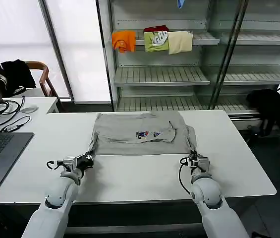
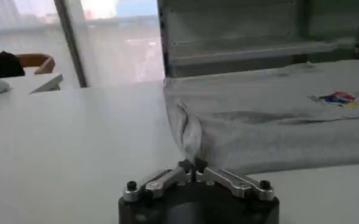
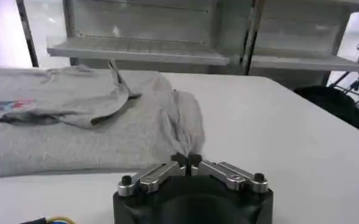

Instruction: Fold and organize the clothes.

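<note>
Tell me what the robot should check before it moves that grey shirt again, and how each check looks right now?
1. Left end effector shut on the grey shirt at its near left corner: ok.
2. Right end effector shut on the near right corner: ok.
3. Both grips level along the near hem: ok.
4. Shirt lying flat: not ok, wrinkled, with fabric folded over near the chest print.
5. Bare table in front of the hem: ok.
6. How much fabric each grip holds: cannot tell.
</note>
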You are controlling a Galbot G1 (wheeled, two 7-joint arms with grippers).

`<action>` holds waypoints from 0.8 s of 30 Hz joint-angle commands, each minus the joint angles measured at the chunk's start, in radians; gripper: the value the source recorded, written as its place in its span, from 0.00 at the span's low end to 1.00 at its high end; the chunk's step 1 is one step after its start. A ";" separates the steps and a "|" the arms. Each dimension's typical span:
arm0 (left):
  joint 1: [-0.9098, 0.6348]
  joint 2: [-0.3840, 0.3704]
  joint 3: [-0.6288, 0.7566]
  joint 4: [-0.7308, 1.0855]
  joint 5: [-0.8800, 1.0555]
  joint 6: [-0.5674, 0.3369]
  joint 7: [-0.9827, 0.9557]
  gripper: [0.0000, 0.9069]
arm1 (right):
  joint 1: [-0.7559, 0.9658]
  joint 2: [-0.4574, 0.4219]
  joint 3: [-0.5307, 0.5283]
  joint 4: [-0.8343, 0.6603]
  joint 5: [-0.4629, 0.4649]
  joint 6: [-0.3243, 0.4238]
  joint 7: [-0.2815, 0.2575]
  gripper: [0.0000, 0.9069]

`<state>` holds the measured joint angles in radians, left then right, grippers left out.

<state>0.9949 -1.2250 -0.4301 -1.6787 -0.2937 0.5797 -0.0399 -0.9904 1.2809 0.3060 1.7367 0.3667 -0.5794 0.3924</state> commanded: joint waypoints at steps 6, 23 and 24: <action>0.160 -0.006 -0.059 -0.250 -0.002 -0.001 0.000 0.02 | -0.122 -0.008 0.041 0.252 0.023 0.000 0.007 0.00; 0.450 -0.050 -0.180 -0.502 -0.008 -0.003 0.031 0.02 | -0.380 -0.022 0.180 0.442 0.057 0.002 0.043 0.00; 0.475 -0.052 -0.189 -0.517 -0.013 -0.003 0.032 0.02 | -0.400 -0.026 0.185 0.451 0.057 0.004 0.042 0.00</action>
<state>1.2768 -1.2636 -0.5505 -2.0407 -0.2998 0.5778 -0.0203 -1.2570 1.2607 0.4301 2.0900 0.4159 -0.5775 0.4259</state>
